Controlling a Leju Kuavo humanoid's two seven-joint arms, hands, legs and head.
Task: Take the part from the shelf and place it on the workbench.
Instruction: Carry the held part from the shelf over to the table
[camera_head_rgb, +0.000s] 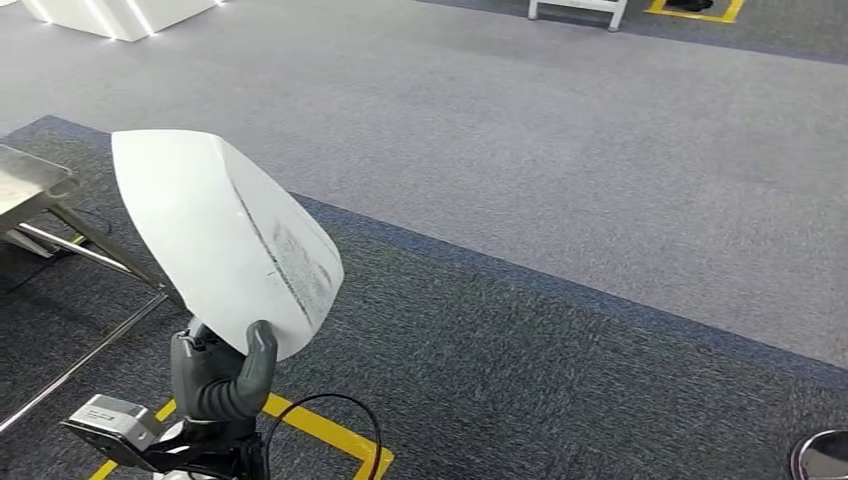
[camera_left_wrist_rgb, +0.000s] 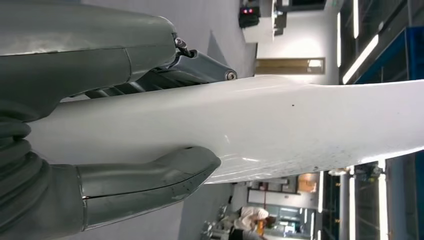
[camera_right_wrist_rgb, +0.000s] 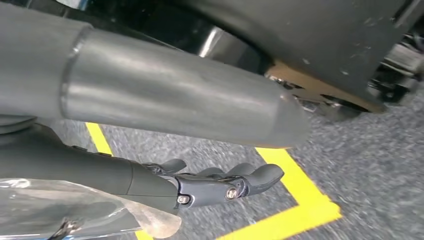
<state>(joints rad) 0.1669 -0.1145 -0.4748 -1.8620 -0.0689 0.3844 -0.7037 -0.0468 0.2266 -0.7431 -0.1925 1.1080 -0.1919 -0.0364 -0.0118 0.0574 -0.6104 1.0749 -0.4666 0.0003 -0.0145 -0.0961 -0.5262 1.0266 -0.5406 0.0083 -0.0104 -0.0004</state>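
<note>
The left robot hand (camera_head_rgb: 222, 368) rises at about seven o'clock in the head view, dark grey fingers pointing up, its thick grey thumb (camera_head_rgb: 257, 355) pressed against the lower edge of the white curved plastic part (camera_head_rgb: 225, 235) — the hold is a pinch, thumb on one face, fingers on the other. The right robot hand (camera_right_wrist_rgb: 220, 182) hangs low, fingers loosely extended and slightly curled — holding nothing.

Looks like a large industrial hall or robotics test floor. Grey carpet (camera_head_rgb: 560, 130) spread wide, darker carpet zone (camera_head_rgb: 520, 370) edged in blue, yellow floor tape (camera_head_rgb: 325, 430) marking off bays. Metal-framed table (camera_head_rgb: 40, 200) at the left edge. Long ceiling light strips (camera_left_wrist_rgb: 361, 57) and blue racking (camera_left_wrist_rgb: 412, 52) in the left wrist view, a person (camera_left_wrist_rgb: 252, 218) standing among equipment beyond.
</note>
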